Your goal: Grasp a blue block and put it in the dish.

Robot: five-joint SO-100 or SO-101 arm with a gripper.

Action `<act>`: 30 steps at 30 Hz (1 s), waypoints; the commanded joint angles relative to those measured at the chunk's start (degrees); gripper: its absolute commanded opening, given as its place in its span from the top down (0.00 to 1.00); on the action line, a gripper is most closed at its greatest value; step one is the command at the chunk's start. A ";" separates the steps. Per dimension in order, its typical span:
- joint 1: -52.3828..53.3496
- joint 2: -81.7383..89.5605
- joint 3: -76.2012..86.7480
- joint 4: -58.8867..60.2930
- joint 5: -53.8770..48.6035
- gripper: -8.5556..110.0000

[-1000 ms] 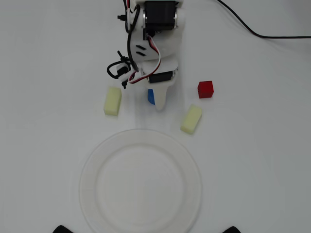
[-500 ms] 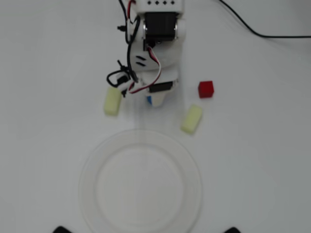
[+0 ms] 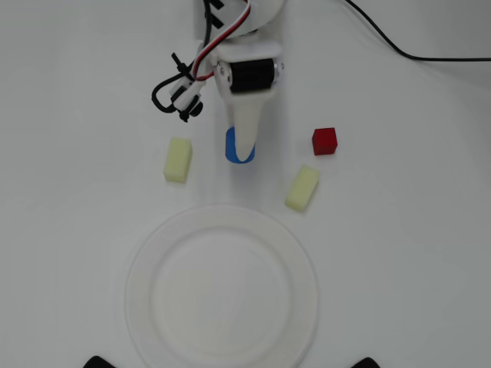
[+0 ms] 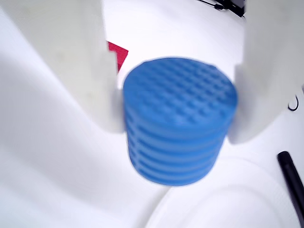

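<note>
The blue block (image 3: pixel 230 146) is a short blue cylinder, lying above the dish in the overhead view with a white finger over its middle. In the wrist view the blue block (image 4: pixel 180 95) fills the centre, its ribbed sides pressed by a white finger (image 4: pixel 71 61) on the left and another on the right. My gripper (image 3: pixel 242 149) (image 4: pixel 175 133) is shut on it. The dish (image 3: pixel 142 284), a large white plate, lies toward the bottom of the overhead view with nothing in it. Its rim (image 4: pixel 228 199) shows below the block in the wrist view.
A red cube (image 3: pixel 324 141) (image 4: pixel 118 52) sits right of the gripper. Two pale yellow blocks (image 3: pixel 178 159) (image 3: pixel 302 188) flank the blue block, just above the dish. A black cable (image 3: pixel 414 54) runs across the top right of the white table.
The arm has drawn back toward the top of the overhead view and tilted. The blue block shows more and sits slightly higher in the picture. The other blocks and the dish have not moved.
</note>
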 commanded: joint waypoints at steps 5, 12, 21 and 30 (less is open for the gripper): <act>0.62 3.08 6.77 -21.62 -5.89 0.93; 1.85 -23.20 -15.03 -22.32 -4.39 0.93; 2.90 -49.04 -45.53 -11.60 -1.67 0.93; 3.60 -61.26 -61.08 -0.26 -1.05 0.93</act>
